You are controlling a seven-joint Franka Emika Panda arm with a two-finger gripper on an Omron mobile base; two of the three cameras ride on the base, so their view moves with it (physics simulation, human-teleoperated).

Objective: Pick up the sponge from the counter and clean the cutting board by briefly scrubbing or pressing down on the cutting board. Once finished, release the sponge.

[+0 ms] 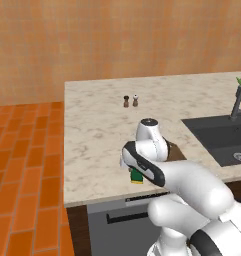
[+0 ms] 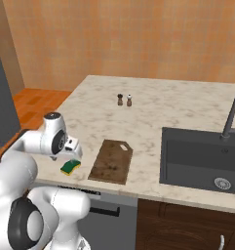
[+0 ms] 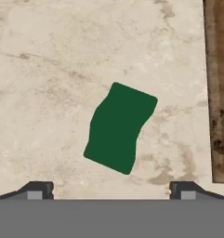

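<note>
Fingers point(image 3: 111, 189) spread wide above the sponge point(image 3: 119, 127) on the table point(image 3: 48, 69); descend squarely, straddling its narrow sides before closing.

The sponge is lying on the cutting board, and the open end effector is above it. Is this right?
Not quite. The sponge lies on the counter, beside the cutting board, not on it, as the right base view shows. The open end effector is indeed above it.

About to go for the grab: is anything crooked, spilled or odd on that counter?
Nothing spilled or damaged. The sponge lies flat on the counter beside the cutting board, apart from it and turned askew to the board's edge. The open gripper hangs above the sponge.
</note>
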